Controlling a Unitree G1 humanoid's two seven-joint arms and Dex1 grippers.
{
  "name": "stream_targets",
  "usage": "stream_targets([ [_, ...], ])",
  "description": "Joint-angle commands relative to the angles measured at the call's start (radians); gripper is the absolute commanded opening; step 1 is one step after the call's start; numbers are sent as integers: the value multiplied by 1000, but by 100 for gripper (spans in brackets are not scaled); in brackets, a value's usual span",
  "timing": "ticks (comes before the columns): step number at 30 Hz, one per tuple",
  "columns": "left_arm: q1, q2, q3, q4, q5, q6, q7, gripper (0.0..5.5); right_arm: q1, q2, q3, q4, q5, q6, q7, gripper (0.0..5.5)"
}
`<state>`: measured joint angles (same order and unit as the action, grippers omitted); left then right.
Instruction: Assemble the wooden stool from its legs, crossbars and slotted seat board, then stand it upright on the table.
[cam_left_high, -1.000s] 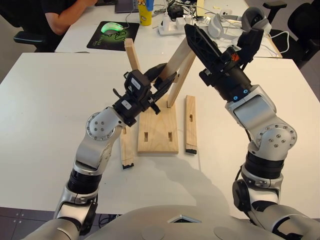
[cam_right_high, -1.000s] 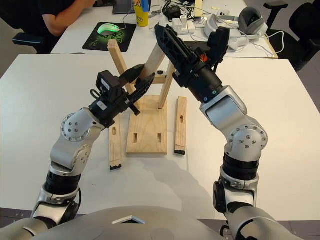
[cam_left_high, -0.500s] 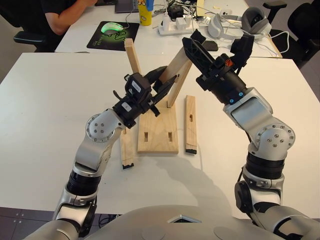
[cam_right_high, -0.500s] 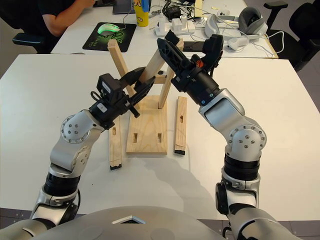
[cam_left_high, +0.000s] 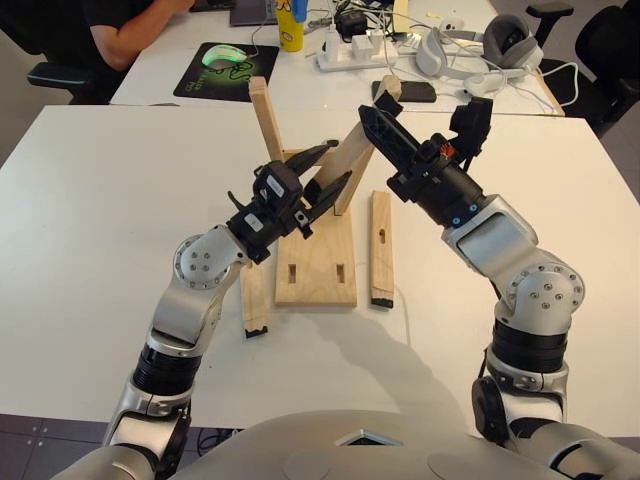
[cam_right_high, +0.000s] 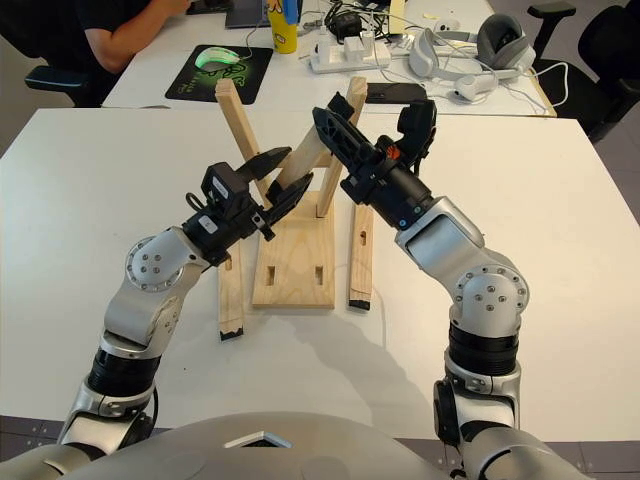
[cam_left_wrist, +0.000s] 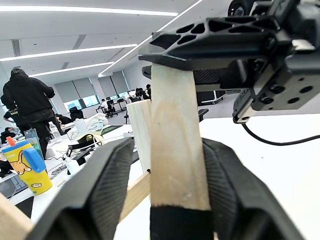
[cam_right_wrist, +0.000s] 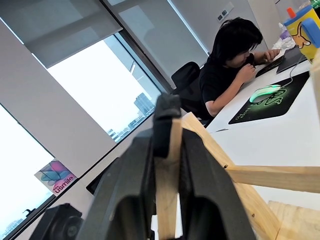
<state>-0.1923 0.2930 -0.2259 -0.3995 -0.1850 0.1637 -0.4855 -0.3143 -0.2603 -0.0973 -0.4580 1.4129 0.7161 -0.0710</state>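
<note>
A leg frame, two wooden legs joined by a crossbar (cam_left_high: 300, 156), stands tilted over the back of the slotted seat board (cam_left_high: 318, 255). My left gripper (cam_left_high: 338, 164) is opening around the lower part of a loose bar (cam_left_high: 362, 140); that wood sits between its fingers (cam_left_wrist: 112, 200) in the left wrist view. My right gripper (cam_left_high: 373, 120) is shut on the same bar near its top end, with the bar's edge (cam_right_wrist: 166, 200) between its dark fingers. The frame's left leg (cam_left_high: 266, 115) leans away to the left. One loose slotted piece (cam_left_high: 381, 245) lies right of the board, and another (cam_left_high: 253, 298) lies left of it.
The white table (cam_left_high: 110, 220) has free room on both sides of the parts. On the table behind are a mouse pad (cam_left_high: 226, 70), a yellow cup (cam_left_high: 290, 28), a headset (cam_left_high: 470, 45) and cables. A person sits at its far left.
My right gripper has come down and forward along the loose bar, and the bar's top end now shows above it. The left gripper has sunk slightly.
</note>
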Motion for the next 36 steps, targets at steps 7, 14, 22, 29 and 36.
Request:
stream_targets([
  [7, 47, 11, 55, -52, -33, -21, -17, 279, 163, -40, -70, 29, -272, -15, -149, 43],
  [14, 93, 6, 49, -66, -4, -26, 10, 279, 220, 49, -118, -23, -421, -113, -263, 43],
  [22, 76, 16, 47, -51, -7, -13, -7, 279, 302, 199, -120, -41, -541, -213, -315, 43],
  [29, 64, 20, 42, -33, -9, -10, -28, 279, 299, 257, -124, 2, -540, -239, -261, 43],
  [36, 46, 12, 39, -25, -7, -9, -28, 279, 329, 278, -97, 52, -599, -258, -189, 43],
])
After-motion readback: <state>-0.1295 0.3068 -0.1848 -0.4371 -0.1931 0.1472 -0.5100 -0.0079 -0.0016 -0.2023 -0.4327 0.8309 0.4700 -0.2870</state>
